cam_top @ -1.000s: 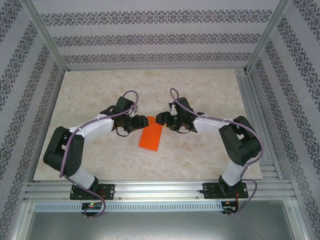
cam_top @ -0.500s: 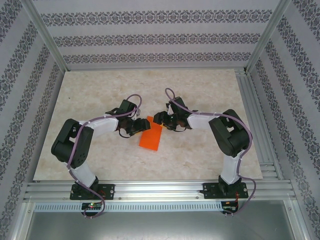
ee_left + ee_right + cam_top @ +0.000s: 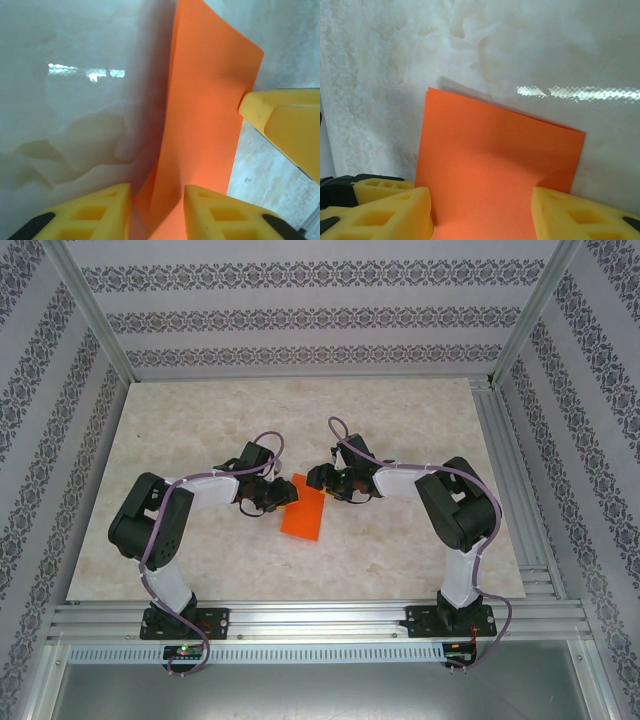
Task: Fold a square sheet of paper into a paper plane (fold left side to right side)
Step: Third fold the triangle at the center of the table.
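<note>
The square sheet of paper (image 3: 305, 512) lies on the table as a narrow orange rectangle, folded in two layers. My left gripper (image 3: 283, 496) is at its upper left edge. In the left wrist view the paper (image 3: 205, 100) runs up between the yellow fingers (image 3: 95, 212), which stand a short way apart over a lifted flap, so the left gripper (image 3: 157, 215) is open. My right gripper (image 3: 319, 480) is at the paper's far end. Seen from the right wrist, the paper (image 3: 490, 160) bulges between wide-set fingers (image 3: 585, 215), and the right gripper (image 3: 482, 222) is open.
The marble-patterned table top (image 3: 400, 430) extends all around the paper. Metal rails (image 3: 510, 460) run along its right side and front edge, with patterned walls behind. One finger of the right gripper (image 3: 280, 120) sits close beside the paper in the left wrist view.
My left arm has pushed right onto the paper's edge and its jaws have narrowed. My right arm has drawn in slightly to the left. The paper has shifted slightly to the right.
</note>
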You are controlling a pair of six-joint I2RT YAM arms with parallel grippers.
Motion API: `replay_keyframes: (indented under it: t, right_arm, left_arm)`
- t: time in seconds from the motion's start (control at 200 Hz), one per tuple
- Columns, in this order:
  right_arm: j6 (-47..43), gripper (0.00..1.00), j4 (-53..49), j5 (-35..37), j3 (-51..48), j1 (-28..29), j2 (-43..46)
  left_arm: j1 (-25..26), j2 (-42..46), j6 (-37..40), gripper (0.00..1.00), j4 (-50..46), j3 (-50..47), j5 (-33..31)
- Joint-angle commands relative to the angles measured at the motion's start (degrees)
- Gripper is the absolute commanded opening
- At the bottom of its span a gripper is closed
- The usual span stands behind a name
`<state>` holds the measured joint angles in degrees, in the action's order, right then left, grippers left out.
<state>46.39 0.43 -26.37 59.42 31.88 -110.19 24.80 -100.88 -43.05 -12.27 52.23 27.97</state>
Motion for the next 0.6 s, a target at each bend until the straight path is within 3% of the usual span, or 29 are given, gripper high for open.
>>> replay_keyframes:
  t: [0.0,0.26,0.415,0.599]
  right_arm:
    - [-2.11,0.56,-0.69,0.75,1.08,0.12,0.86]
    - [-8.46,0.61,-6.45,4.08,-1.62,-0.77,9.45]
    - [-14.07,0.65,-10.74,6.04,-6.88,0.82,19.29]
    - [-21.77,0.67,-11.19,17.69,-17.68,8.22,33.92]
  left_arm:
    - [-0.21,0.16,-0.03,0.26,1.44,0.35,0.82]
    - [-0.15,2.4,-0.35,0.19,0.05,-0.34,0.08]
    - [0.33,4.75,-3.09,0.13,0.68,-1.66,-0.44]
    - [1.5,5.43,-6.4,0.09,1.19,-1.8,0.15]
